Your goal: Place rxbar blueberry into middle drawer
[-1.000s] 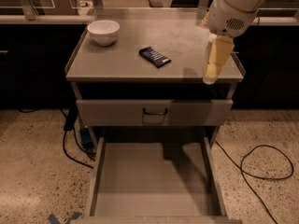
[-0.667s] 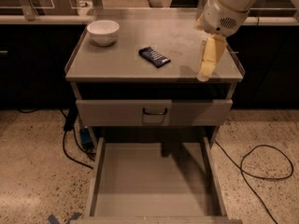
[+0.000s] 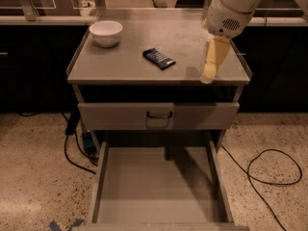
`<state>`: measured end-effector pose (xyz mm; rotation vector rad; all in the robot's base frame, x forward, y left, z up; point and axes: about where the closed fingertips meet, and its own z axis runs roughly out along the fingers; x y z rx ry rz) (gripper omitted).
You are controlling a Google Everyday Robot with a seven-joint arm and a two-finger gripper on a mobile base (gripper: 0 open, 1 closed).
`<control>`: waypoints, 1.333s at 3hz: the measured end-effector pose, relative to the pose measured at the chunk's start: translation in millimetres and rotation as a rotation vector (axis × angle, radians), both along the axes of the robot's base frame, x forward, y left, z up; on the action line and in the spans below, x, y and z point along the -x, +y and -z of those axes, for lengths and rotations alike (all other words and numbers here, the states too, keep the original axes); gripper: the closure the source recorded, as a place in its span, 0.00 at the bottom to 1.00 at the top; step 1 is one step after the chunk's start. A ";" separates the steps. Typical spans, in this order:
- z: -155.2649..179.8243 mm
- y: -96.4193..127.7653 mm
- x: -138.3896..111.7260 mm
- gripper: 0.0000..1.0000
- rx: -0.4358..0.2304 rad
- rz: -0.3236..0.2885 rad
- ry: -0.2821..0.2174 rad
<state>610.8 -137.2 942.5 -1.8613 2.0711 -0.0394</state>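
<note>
The pincer (image 3: pixel 208 75) hangs over the right part of the surface (image 3: pixel 130 69), near its front edge, pointing down with its tip well above the top. Against the frame of a second ago it has shifted a little to the left, toward the rxbar blueberry (image 3: pixel 159 58), but is well apart from it. Whether the pincer is wide or narrow cannot be told; it holds nothing that shows. The rxbar blueberry lies flat and slanted near the middle of the surface, where it lay before. The white bowl (image 3: pixel 106 32) has stayed at the back left corner. The middle drawer (image 3: pixel 154 184) is pulled out below as before, under the closed drawer front (image 3: pixel 120 117) with its black handle (image 3: pixel 159 115).
</note>
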 end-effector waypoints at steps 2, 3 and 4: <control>3.6 17.9 -31.8 0.00 0.183 0.245 -0.084; 1.1 16.3 -37.1 0.00 0.174 0.318 -0.100; 1.4 16.4 -36.2 0.00 0.169 0.315 -0.098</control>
